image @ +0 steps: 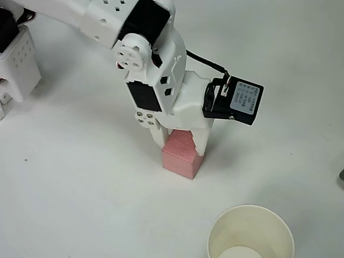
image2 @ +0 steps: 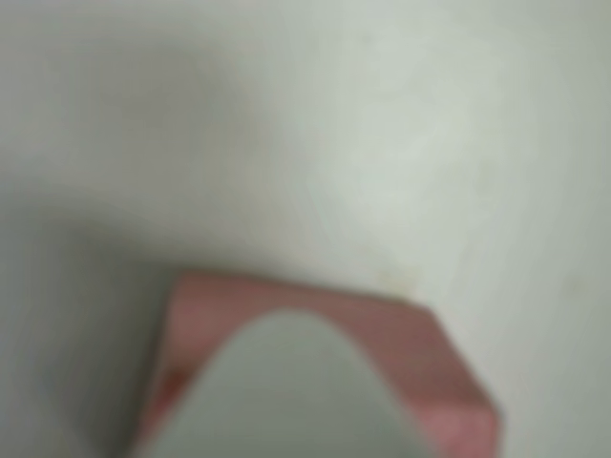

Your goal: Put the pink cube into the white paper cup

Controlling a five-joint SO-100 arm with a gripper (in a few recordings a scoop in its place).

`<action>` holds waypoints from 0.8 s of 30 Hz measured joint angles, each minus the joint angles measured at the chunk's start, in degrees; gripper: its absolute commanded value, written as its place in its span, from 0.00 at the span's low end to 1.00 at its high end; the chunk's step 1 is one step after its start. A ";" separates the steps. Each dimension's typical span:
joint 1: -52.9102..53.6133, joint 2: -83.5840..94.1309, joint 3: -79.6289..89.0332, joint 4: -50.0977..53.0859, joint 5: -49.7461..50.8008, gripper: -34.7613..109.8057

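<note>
In the overhead view the pink cube (image: 184,158) sits on the white table, a little above and left of the white paper cup (image: 251,232). The cup stands upright at the bottom edge with its mouth open. My white gripper (image: 181,149) comes down from above, one finger pressed against each side of the cube's far end, so it is shut on the cube. In the blurred wrist view the pink cube (image2: 430,363) fills the lower middle, partly hidden behind one pale finger (image2: 286,391).
The arm's white base (image: 16,59) stands at the upper left of the table (image: 70,177). A black camera module (image: 235,100) sticks out on the wrist's right side. A small dark object (image: 342,174) shows at the right edge.
</note>
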 measured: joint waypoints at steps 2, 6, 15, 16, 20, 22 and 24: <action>0.00 0.00 -0.44 0.00 0.00 0.27; 0.26 0.00 -5.01 2.55 -1.85 0.27; 4.83 0.00 -22.50 16.70 -6.68 0.27; 5.36 0.00 -23.91 17.58 -7.38 0.27; 7.38 -0.18 -29.71 21.27 -9.49 0.27; 8.17 -0.88 -32.78 21.71 -10.46 0.27; 8.70 -1.85 -35.60 21.71 -11.25 0.27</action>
